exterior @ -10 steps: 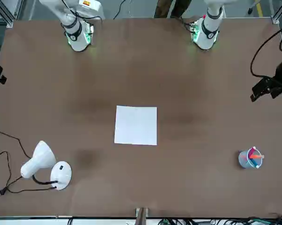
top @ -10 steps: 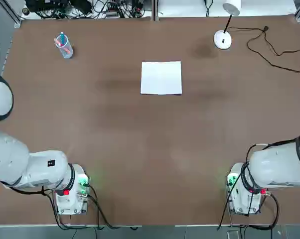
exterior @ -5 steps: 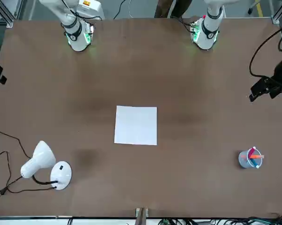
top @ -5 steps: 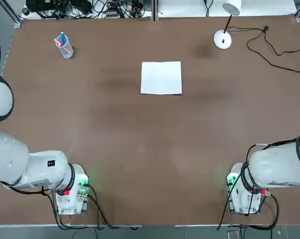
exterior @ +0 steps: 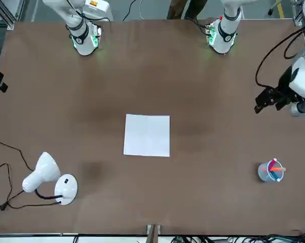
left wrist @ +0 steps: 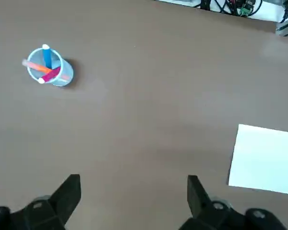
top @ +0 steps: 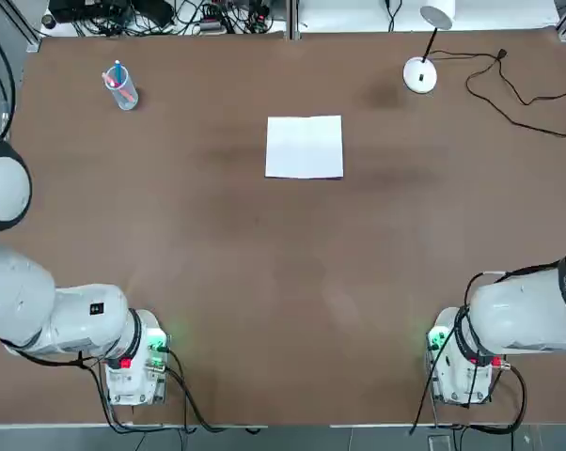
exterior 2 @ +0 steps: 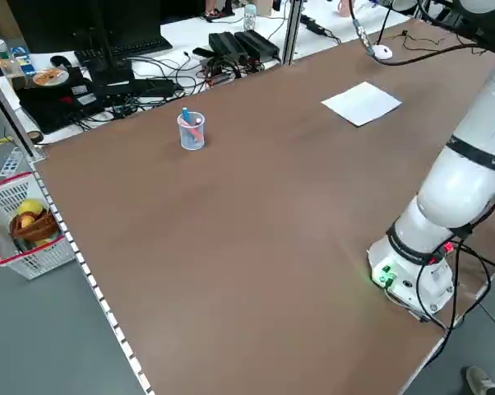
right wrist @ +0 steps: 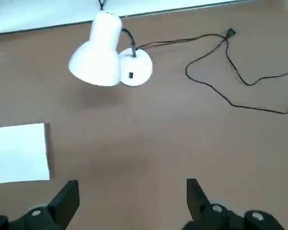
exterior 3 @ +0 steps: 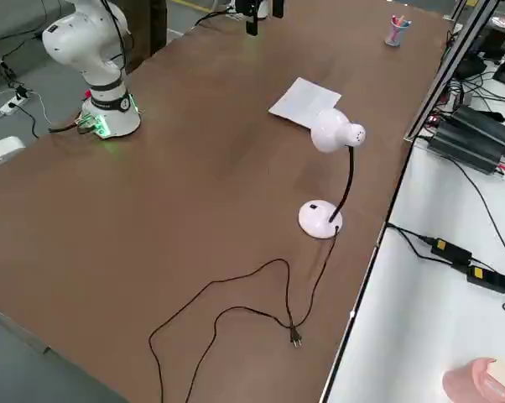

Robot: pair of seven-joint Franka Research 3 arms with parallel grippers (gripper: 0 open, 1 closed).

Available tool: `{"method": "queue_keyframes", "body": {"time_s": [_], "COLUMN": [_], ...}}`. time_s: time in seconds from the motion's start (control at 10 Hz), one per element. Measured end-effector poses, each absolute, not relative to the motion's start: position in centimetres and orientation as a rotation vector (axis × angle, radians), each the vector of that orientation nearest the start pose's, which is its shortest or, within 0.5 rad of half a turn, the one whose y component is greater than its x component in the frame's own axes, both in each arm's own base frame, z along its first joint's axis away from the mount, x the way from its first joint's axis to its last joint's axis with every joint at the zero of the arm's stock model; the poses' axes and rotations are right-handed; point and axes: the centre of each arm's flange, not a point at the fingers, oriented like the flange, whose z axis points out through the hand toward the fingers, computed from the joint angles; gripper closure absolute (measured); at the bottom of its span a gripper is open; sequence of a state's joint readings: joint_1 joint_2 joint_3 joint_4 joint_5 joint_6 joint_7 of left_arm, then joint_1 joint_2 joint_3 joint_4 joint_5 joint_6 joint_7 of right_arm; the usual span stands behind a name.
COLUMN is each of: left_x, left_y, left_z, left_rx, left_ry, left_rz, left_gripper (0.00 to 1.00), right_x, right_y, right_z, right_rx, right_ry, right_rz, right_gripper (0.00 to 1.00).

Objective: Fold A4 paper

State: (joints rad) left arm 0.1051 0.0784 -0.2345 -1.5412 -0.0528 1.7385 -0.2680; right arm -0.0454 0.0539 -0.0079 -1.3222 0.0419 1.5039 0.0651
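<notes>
left gripper [exterior: 264, 99] has swung inward, fingers apart, above table [exterior: 193, 167].

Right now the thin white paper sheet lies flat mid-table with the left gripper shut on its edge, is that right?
Not quite. The thin white paper sheet does lie flat mid-table, but the left gripper is open and apart from it, holding nothing, as the left wrist view shows.

2 arms, white glossy rounded casings with black joint bands. Left arm base [top: 133, 362] and right arm base [top: 462, 362]: green indicator lights lit, a red fitting, black cables trailing off. Left claw [left wrist: 133, 201] and right claw [right wrist: 132, 203]: black angular fingers, set apart, silver screws at root.
</notes>
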Motion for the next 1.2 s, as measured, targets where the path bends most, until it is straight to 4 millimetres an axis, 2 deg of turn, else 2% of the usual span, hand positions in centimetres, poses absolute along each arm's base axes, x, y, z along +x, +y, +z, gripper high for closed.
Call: {"method": "queue_keyframes", "body": {"time_s": [0.1, 0.2, 0.3, 0.4, 0.6, 0.7, 0.8, 0.9, 1.0, 1.1, 1.2], "left_x": [59.0, 59.1, 59.1, 59.0, 58.7, 58.6, 58.5, 58.7, 59.0, 59.4, 59.4], "left_y": [-8.0, -8.8, -10.1, -11.8, -15.0, -16.8, -18.7, -20.8, -23.4, -26.3, -29.1], "left_z": [60.8, 60.5, 60.0, 59.5, 58.3, 57.4, 56.1, 54.2, 51.8, 49.2, 46.6], "left_rx": [-3.235, -3.240, -3.246, -3.251, -3.256, -3.257, -3.257, -3.258, -3.267, -3.279, -3.278], "left_ry": [-0.238, -0.217, -0.181, -0.135, -0.048, -0.010, 0.005, 0.003, -0.013, -0.042, -0.075], "left_rz": [-0.158, -0.148, -0.132, -0.114, -0.074, -0.044, -0.004, 0.038, 0.056, 0.057, 0.066], "left_gripper": [0.19, 0.33, 0.52, 0.65, 0.94, 0.99, 0.99, 0.99, 0.99, 0.99, 0.99], "right_x": [56.6, 57.4, 58.4, 59.6, 60.9, 60.8, 60.5, 60.0, 59.7, 59.3, 59.0], "right_y": [-0.9, 1.3, 4.3, 7.5, 13.1, 14.7, 16.3, 18.2, 20.3, 22.3, 23.2], "right_z": [69.9, 68.6, 66.5, 64.0, 59.9, 58.9, 58.3, 57.8, 56.3, 53.4, 50.1], "right_rx": [-3.047, -3.030, -3.030, -3.031, -3.039, -3.043, -3.044, -3.045, -3.043, -3.044, -3.050], "right_ry": [0.140, 0.088, 0.020, -0.037, -0.045, -0.049, -0.079, -0.119, -0.155, -0.183, -0.189], "right_rz": [-0.196, -0.160, -0.114, -0.062, 0.022, 0.055, 0.076, 0.083, 0.083, 0.092, 0.114], "right_gripper": [0.01, 0.01, 0.01, 0.01, 0.01, 0.01, 0.01, 0.03, 0.05, 0.06, 0.09]}}
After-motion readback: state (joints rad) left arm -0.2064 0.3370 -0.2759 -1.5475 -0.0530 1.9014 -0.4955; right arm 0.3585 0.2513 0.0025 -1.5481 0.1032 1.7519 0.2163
